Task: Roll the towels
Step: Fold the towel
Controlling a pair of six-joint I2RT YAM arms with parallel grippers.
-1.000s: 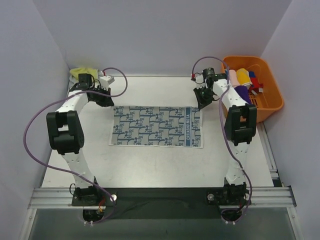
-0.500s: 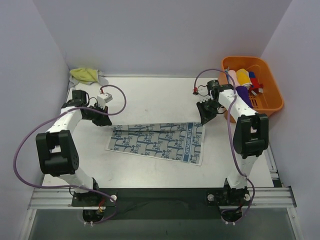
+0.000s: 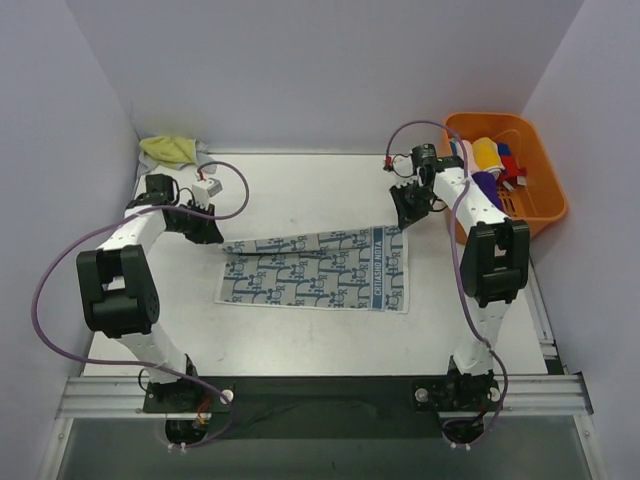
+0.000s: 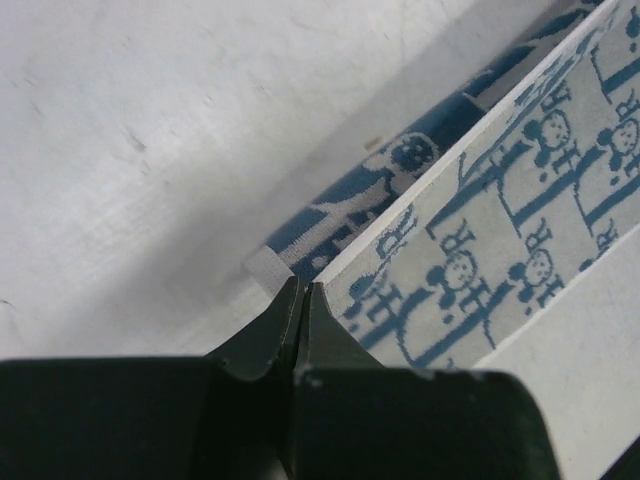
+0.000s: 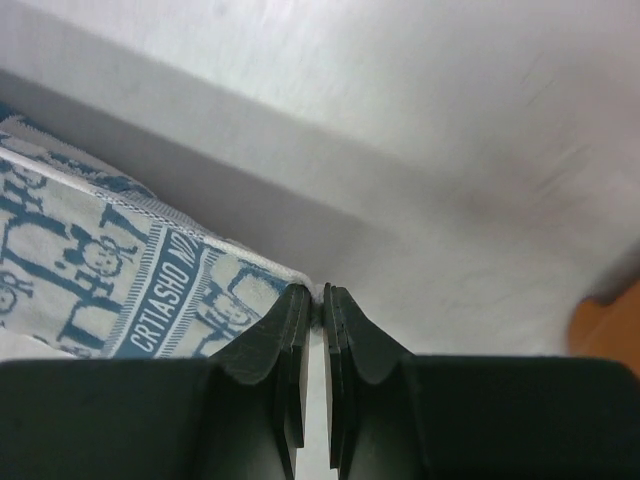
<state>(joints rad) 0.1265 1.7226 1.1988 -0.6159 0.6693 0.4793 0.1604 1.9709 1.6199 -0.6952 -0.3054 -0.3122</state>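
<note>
Left gripper (image 4: 300, 290) and right gripper (image 5: 320, 295) each clamp a far corner of blue-and-white towel (image 3: 315, 272), mid-frame on counter (image 3: 300, 190). Advice: move both corners level, taut, so first turn lands straight.

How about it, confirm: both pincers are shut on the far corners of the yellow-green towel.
Wrong towel. The left pincer and right pincer are shut on the far corners of the blue-and-white towel; the yellow-green towel lies untouched at the far left. The top view shows it.

overhead view, 2 wrist close-ups sharing towel (image 3: 315, 272)
</note>
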